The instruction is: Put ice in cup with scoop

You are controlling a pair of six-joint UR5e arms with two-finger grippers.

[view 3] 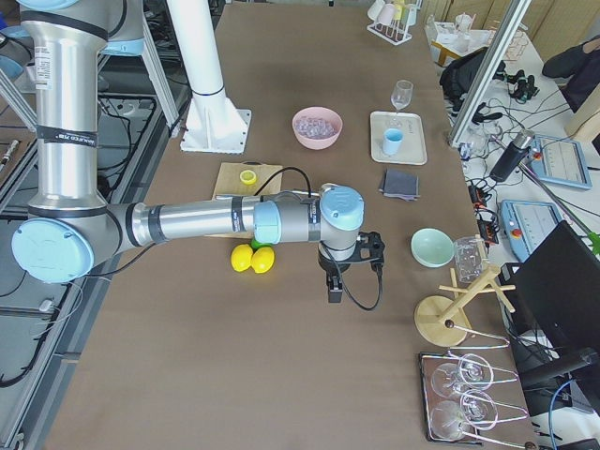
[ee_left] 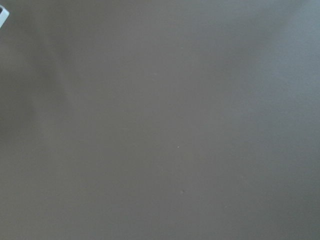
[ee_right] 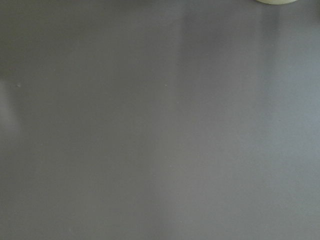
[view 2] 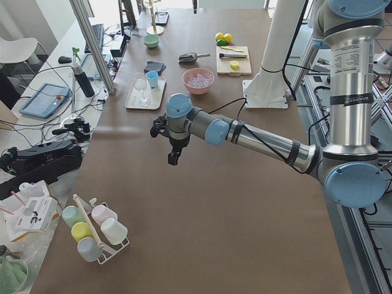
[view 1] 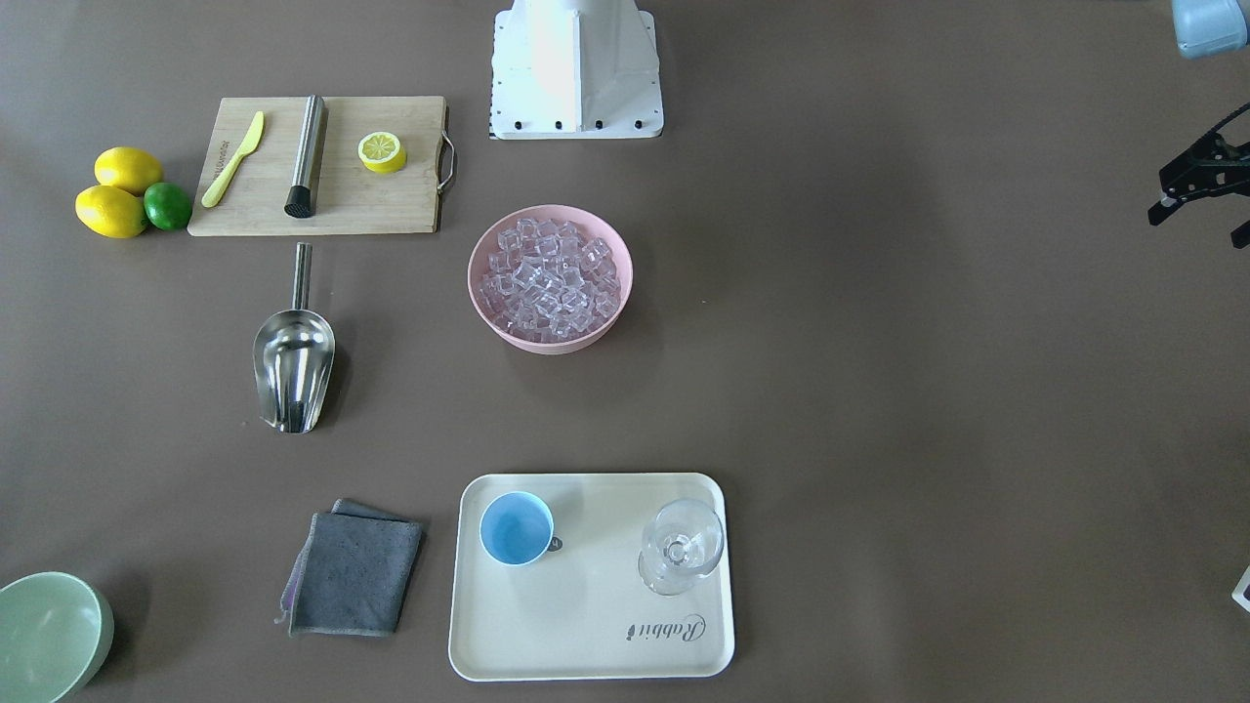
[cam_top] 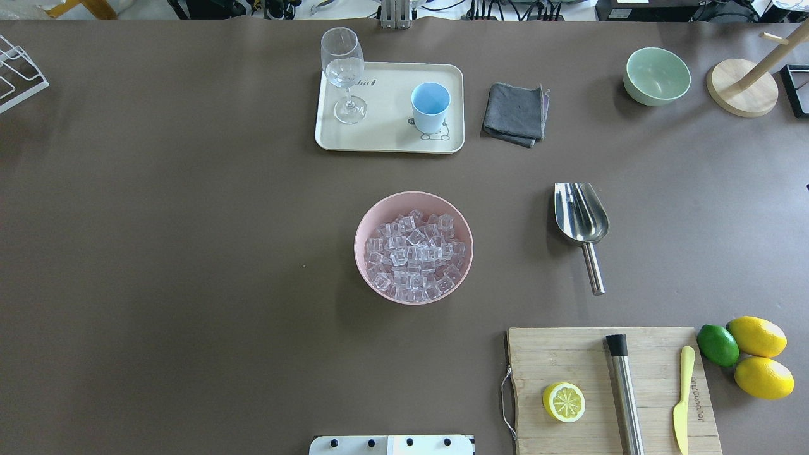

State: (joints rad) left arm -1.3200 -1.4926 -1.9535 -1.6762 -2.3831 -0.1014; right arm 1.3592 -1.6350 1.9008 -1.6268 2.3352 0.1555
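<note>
Nearest the robot, well off to either side of the pink bowl [cam_top: 358, 243], the left gripper [view 2: 173, 160] and the right gripper [view 3: 333, 291] hang pointing down over the table [cam_top: 189, 253], holding nothing. Whether either claw is spread or pressed together cannot be told. The bowl is heaped with ice [cam_top: 414, 256]. To the bowl's right, well apart, lies the scoop [cam_top: 581, 215], empty, its handle toward the robot. Beyond the bowl, the cup [cam_top: 430, 107] stands upright on a tray [cam_top: 385, 136].
</note>
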